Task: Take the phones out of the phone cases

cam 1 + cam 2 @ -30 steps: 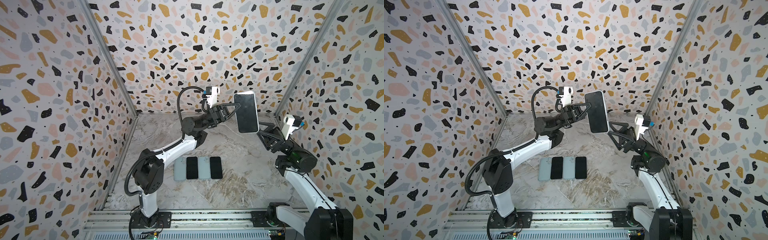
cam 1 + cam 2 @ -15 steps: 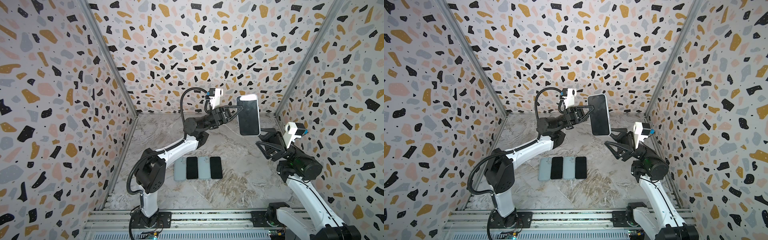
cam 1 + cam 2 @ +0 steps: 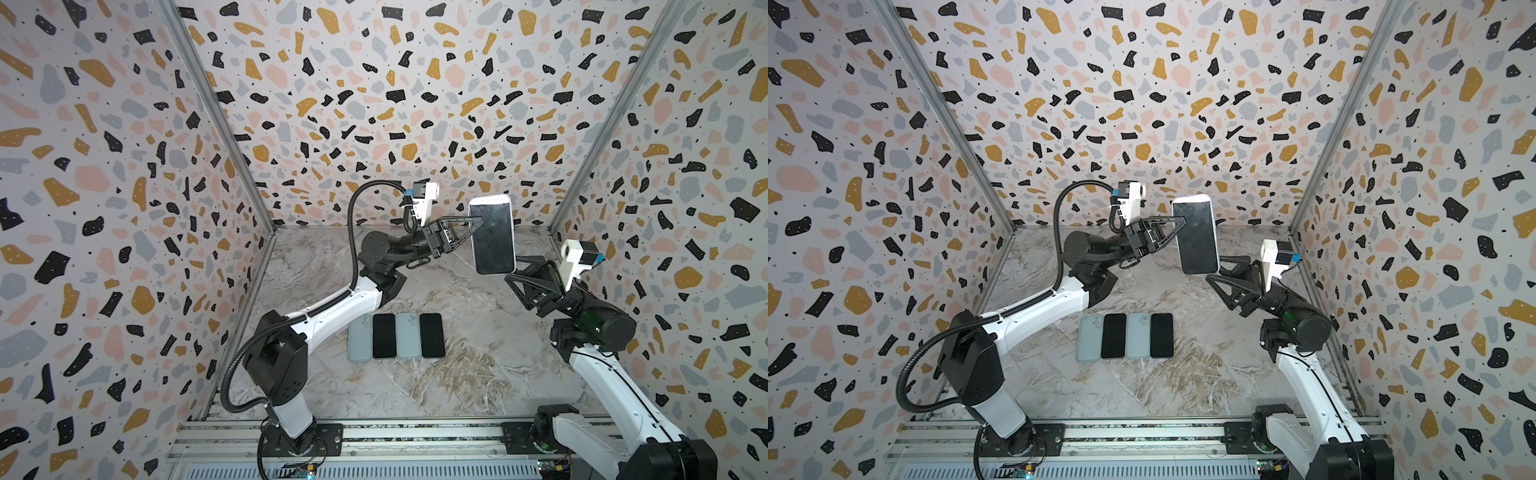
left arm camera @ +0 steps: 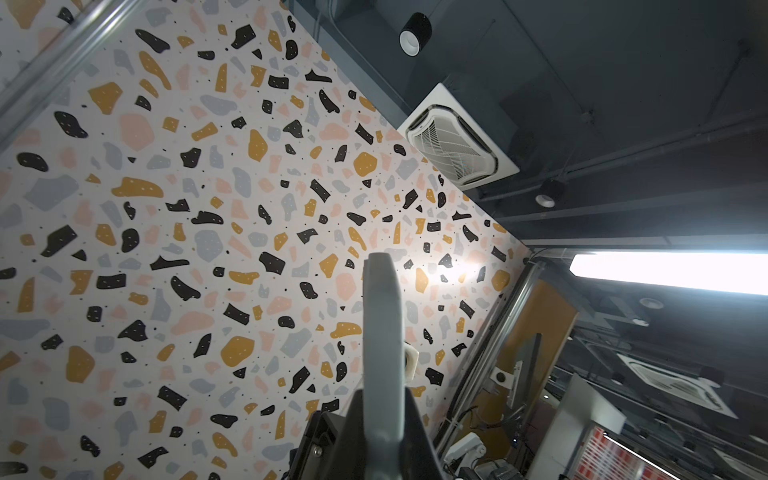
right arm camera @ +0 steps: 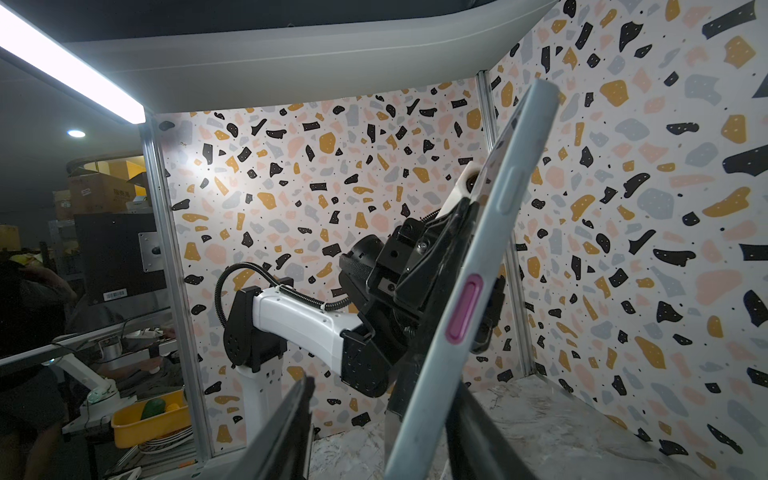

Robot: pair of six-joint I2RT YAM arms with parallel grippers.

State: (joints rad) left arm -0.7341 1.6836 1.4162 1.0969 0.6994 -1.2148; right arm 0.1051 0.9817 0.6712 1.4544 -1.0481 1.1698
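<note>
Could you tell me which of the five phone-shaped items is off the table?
The cased phone, clamped upright by the left gripper; the other four lie flat in a row on the table.

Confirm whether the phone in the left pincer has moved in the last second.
Yes. The phone has dropped slightly: in both top views its top edge sits closer to the foot of the back wall than before. The left pincer is shut on it.

In both top views the left arm leans from its base at 7 o'clock up to a wrist pointing toward 3 o'clock. Its left gripper (image 3: 471,230) is pinched tight on the edge of the raised phone (image 3: 492,237). The right arm, based at 5 o'clock, aims its wrist at 10 o'clock, and the right gripper (image 3: 519,271) has its jaws parted astride the phone's lower end.
</note>
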